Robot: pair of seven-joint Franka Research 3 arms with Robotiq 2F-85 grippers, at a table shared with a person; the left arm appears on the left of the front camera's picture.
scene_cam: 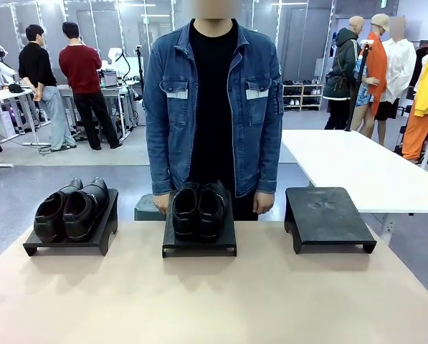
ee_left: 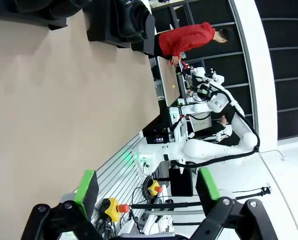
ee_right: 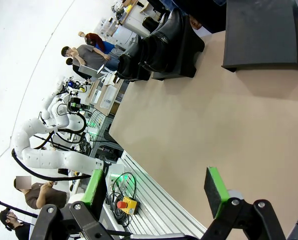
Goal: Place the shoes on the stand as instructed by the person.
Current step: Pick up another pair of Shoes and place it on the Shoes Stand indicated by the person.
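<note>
Two pairs of glossy black leather dress shoes (scene_cam: 77,209) sit displayed on low black stands (scene_cam: 199,242); both grippers (ee_left: 146,192) (ee_right: 156,192) hang released, empty.

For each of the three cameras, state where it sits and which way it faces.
Front: fixed at the robot's table edge, facing the person in a blue denim jacket behind three black stands.
Left wrist: over the tan table, left end effector open.
Right wrist: likewise, right end effector open.
Shared: glossy black leather shoes.
</note>
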